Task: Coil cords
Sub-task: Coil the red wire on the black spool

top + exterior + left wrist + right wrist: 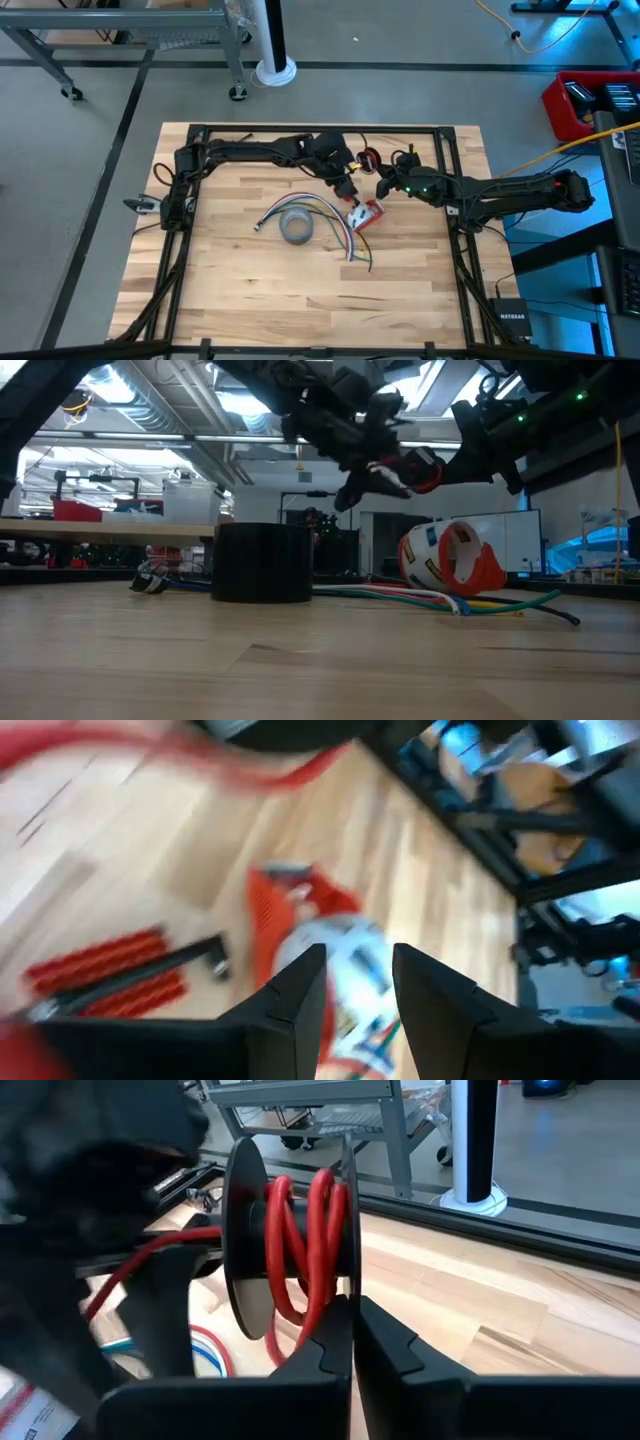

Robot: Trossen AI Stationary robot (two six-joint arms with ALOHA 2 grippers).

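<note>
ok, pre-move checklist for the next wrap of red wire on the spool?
1. Right claw shut on the black spool: ok.
2. Red wire wound on the spool: ok, several loose turns.
3. Left claw gripping the wire: not ok, fingers apart with nothing between.
4. Wire tail free of the left arm: cannot tell.
5. Red tape dispenser and grey tape roll clear below: ok, on the table.
</note>
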